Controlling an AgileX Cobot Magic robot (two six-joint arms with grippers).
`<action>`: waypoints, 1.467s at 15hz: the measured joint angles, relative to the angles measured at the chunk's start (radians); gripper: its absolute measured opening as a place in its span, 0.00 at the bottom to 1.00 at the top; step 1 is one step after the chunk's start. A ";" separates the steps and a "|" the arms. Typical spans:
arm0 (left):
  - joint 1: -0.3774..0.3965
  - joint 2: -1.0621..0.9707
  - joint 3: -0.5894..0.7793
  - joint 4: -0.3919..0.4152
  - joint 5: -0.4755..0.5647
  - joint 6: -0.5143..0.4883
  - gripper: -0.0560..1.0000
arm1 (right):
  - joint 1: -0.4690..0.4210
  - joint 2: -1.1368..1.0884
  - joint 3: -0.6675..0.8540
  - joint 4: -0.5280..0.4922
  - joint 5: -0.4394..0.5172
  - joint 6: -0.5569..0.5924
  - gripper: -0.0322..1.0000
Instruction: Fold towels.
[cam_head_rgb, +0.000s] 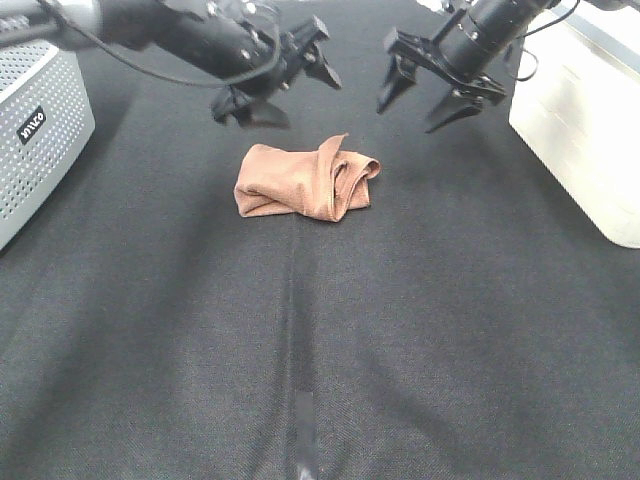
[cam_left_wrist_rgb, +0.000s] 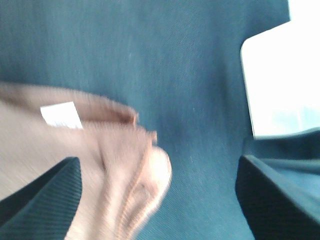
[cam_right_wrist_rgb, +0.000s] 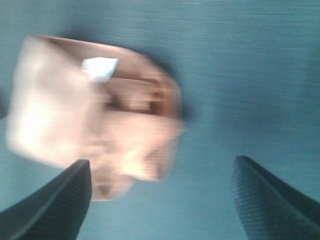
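The brown towel (cam_head_rgb: 305, 180) lies bunched and loosely folded on the dark tablecloth, a little behind the middle. Its white tag shows in the left wrist view (cam_left_wrist_rgb: 61, 115) and the right wrist view (cam_right_wrist_rgb: 100, 68). My left gripper (cam_head_rgb: 290, 85) hovers open behind and to the right of the towel's right end, holding nothing. My right gripper (cam_head_rgb: 425, 100) hovers open above and just behind the towel's left part, holding nothing. The towel also shows blurred in the left wrist view (cam_left_wrist_rgb: 115, 170) and the right wrist view (cam_right_wrist_rgb: 95, 120).
A grey perforated box (cam_head_rgb: 35, 130) stands at the left edge. A white box (cam_head_rgb: 585, 110) stands at the right edge and shows in the left wrist view (cam_left_wrist_rgb: 280, 75). The dark cloth (cam_head_rgb: 320, 350) covers the whole table.
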 joint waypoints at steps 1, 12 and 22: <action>0.021 -0.020 0.000 0.028 -0.017 0.006 0.81 | 0.004 0.000 0.000 0.053 0.001 -0.024 0.74; 0.197 -0.070 -0.001 0.122 0.001 0.006 0.81 | 0.161 0.153 0.000 0.410 0.008 -0.231 0.74; 0.197 -0.071 -0.001 0.128 0.036 0.009 0.81 | 0.059 0.171 -0.006 0.171 -0.041 -0.176 0.74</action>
